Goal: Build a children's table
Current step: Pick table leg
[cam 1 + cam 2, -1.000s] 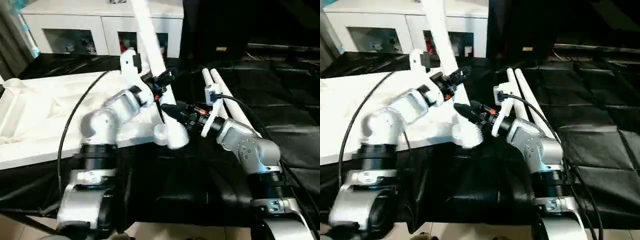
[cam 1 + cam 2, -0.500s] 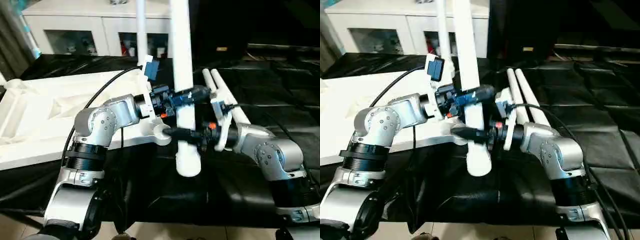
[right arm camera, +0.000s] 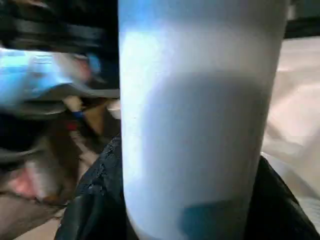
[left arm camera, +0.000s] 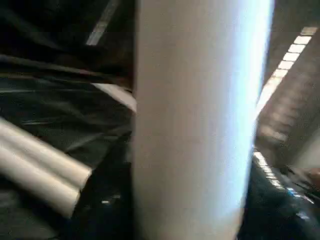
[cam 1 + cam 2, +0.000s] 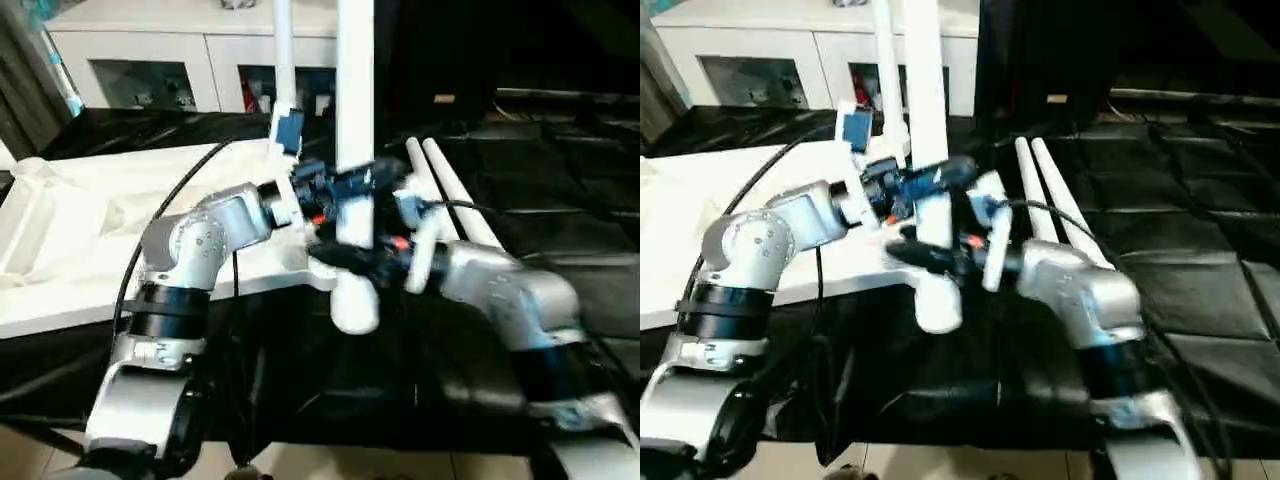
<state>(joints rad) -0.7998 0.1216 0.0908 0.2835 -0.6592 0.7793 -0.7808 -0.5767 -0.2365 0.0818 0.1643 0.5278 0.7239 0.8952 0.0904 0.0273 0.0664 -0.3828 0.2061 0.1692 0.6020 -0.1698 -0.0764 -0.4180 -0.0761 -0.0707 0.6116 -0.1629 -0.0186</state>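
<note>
Our left gripper (image 5: pixel 345 188) and our right gripper (image 5: pixel 340 262) both squeeze the same long white plastic tube leg (image 5: pixel 354 150), and we hold it standing straight up, with the left one higher on it than the right. The leg's round bottom end hangs just past the near corner of the flat white plastic table top (image 5: pixel 90 230), which lies on the black cloth (image 5: pixel 560 180). Two more white tube legs (image 5: pixel 450 190) lie side by side on the cloth to our right, and another thin white leg (image 5: pixel 283 60) stands up behind our left arm.
</note>
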